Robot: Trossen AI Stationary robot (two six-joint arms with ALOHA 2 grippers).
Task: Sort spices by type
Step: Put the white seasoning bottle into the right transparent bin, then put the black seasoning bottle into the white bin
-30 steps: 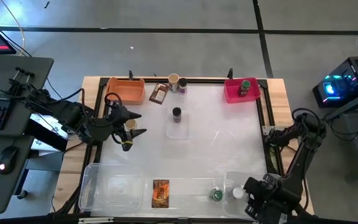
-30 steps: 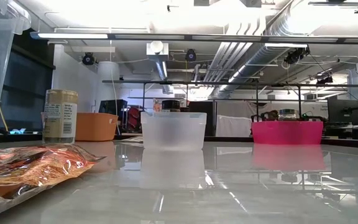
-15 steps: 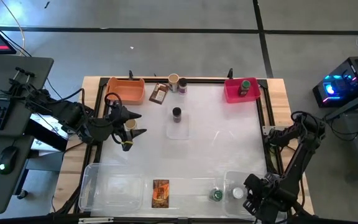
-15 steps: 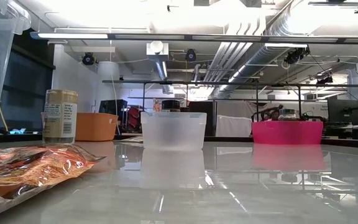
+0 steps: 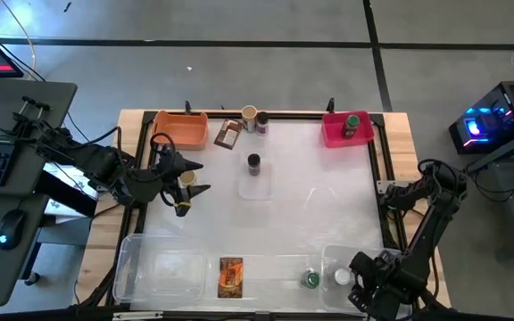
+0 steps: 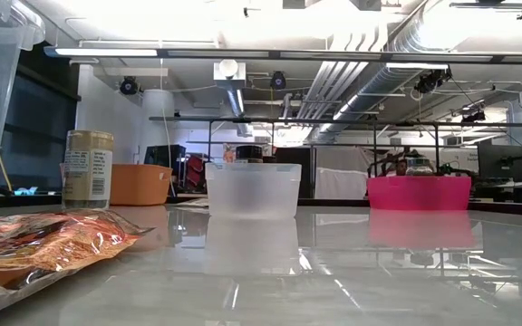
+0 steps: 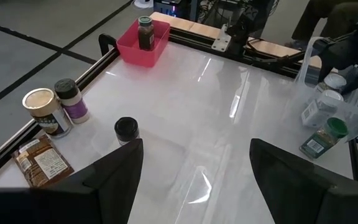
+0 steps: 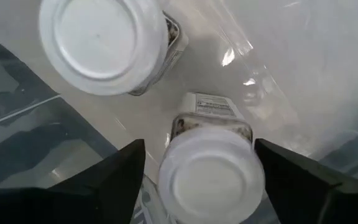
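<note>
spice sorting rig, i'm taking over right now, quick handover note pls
Left tool: open and empty, over the table's left side beside a tan-capped jar.
Right tool: open, straddling a white-capped jar in the near-right clear tub; a second white-capped jar lies beside it.
Done: one jar in the pink bin.
Left: green-capped jar and orange packet at the near edge, dark-capped jar mid-table, two jars and a brown packet at the far edge near the orange bin.

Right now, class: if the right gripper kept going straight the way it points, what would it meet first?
Most likely the white-capped jar directly between the open right gripper's fingers; a second white-capped jar stands just beyond, though depth is hard to judge.
</note>
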